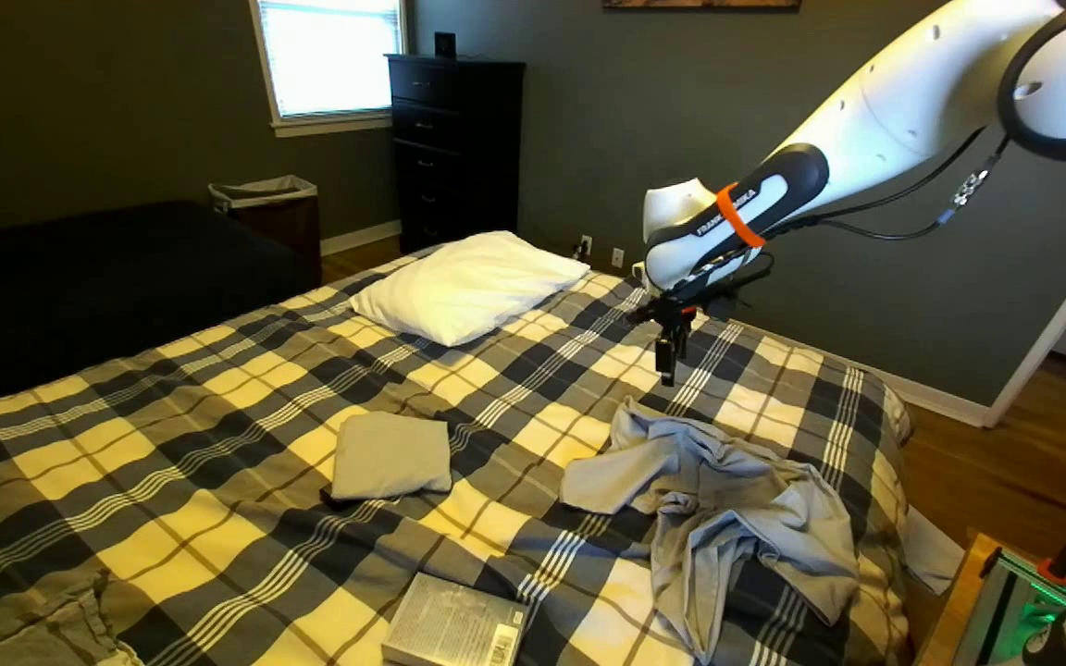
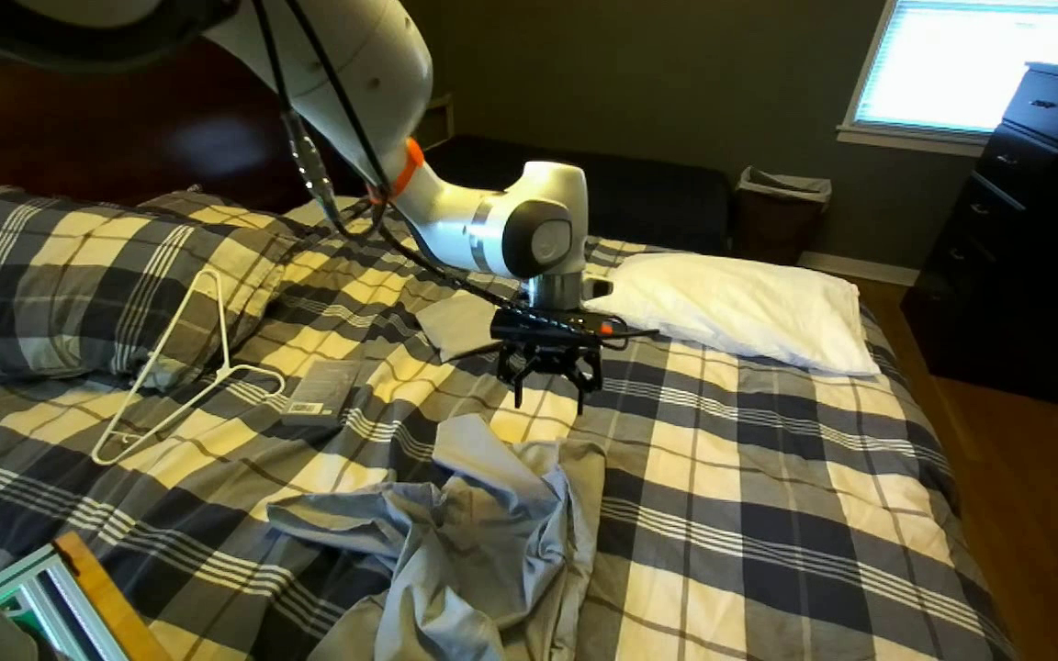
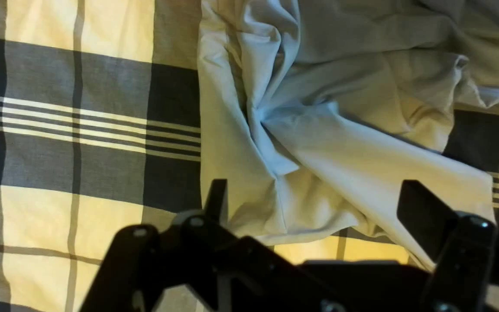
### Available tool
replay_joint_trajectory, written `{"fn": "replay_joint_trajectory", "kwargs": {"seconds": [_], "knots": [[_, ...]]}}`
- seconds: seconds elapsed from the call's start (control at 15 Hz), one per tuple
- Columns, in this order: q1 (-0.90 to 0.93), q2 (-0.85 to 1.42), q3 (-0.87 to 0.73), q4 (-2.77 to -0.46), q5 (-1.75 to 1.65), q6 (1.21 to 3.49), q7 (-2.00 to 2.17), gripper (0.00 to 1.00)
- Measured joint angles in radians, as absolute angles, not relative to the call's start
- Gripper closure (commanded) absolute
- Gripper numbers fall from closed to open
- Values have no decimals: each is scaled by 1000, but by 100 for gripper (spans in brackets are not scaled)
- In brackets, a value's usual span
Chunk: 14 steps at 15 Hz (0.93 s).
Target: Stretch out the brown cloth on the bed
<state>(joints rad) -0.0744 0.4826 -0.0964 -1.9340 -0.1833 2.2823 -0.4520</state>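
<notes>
The end effector (image 2: pixel 549 407) hangs wide, points down and holds nothing, likely so it can pinch. The brown cloth (image 2: pixel 474 555) lies all crumpled below it, not touching, with one edge close, probably the bit to grab and pull flat.

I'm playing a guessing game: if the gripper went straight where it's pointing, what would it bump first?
Probably the brown cloth, near an edge: the open gripper points down toward it, though the gap is hard to judge.
</notes>
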Motion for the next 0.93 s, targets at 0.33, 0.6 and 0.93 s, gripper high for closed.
{"fn": "replay_joint_trajectory", "kwargs": {"seconds": [0.33, 0.6, 0.93], "knots": [[-75, 655, -97, -1830, -239, 2290, -422, 0], [-77, 673, -97, -1806, -241, 2290, -422, 0], [-50, 692, -116, -1786, -327, 2323, -295, 0]]}}
